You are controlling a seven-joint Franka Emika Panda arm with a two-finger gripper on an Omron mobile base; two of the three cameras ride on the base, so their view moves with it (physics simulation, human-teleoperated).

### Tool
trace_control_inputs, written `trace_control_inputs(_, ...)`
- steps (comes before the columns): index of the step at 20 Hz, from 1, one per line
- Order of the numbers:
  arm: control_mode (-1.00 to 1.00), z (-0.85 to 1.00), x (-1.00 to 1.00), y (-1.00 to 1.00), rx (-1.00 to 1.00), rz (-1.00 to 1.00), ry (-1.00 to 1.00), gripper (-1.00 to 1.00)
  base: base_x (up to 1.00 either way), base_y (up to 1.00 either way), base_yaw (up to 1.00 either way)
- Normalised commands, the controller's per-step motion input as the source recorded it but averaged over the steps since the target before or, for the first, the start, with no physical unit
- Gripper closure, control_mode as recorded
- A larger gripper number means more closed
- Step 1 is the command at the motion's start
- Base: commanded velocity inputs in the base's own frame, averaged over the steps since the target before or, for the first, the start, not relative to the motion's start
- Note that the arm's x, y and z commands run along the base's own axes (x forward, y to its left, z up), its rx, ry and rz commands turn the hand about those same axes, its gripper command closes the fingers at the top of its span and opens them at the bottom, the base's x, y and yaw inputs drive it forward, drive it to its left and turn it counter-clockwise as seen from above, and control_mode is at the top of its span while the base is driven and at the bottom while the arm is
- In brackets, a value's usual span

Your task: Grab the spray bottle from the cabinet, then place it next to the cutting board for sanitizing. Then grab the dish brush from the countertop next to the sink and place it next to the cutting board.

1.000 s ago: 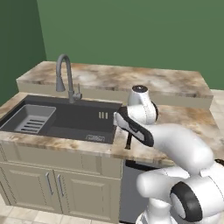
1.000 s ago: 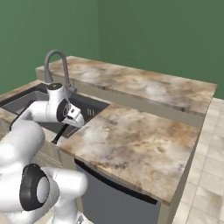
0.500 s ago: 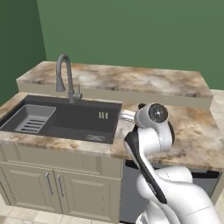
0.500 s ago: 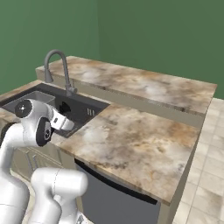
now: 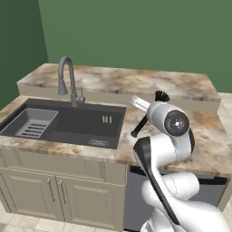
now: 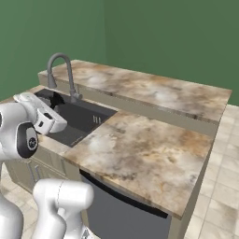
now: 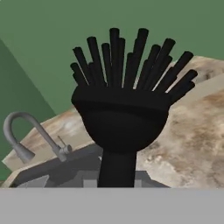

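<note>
1. One thin black stick-like dish brush (image 5: 146,115) is lifted clear of the beige and brown marbled stone countertop (image 5: 206,136), its handle slanting down to the left and its small bristled head (image 5: 161,95) up and to the right in the left base view.

2. The white arm's two-finger gripper (image 5: 141,105) is clenched on the dish brush; the fingers themselves are hidden behind the arm's wrist there (so where exactly they meet the handle cannot be told).

3. In the hand view the dish brush (image 7: 122,113) stands close in front of the camera, round dark head uppermost with stiff black bristles fanning out, the handle running down out of the bottom of the picture.

4. The brush hangs over the counter just to the right of the dark grey rectangular sunken sink (image 5: 81,122), near its right rim.

5. In the sink, a pale ribbed tray (image 5: 34,123) lies at the left end.

6. The grey curved gooseneck faucet (image 5: 67,79) rises behind the basin, its spout arching to the left.

7. From the right base view the gripper (image 6: 49,119) sits above the near edge of the sink (image 6: 84,119), with the wide bare stretch of countertop (image 6: 149,149) to its right.

8. Behind the sink runs a raised ledge of the same marbled stone (image 5: 136,81), against a green wall (image 5: 136,31).
</note>
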Motion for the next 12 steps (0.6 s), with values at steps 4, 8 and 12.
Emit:
trace_control_inputs(4, -1.00, 0.27, -0.36, -0.32, 0.11, -0.05, -0.23, 1.00, 0.00, 0.00, 0.00)
trace_control_inputs(8, -1.00, 0.09, -0.40, -0.54, 0.13, -0.03, -0.04, 1.00, 0.00, 0.00, 0.00)
trace_control_inputs(12, -1.00, 0.00, -0.50, -0.55, 0.12, -0.02, 0.00, 1.00, 0.00, 0.00, 0.00)
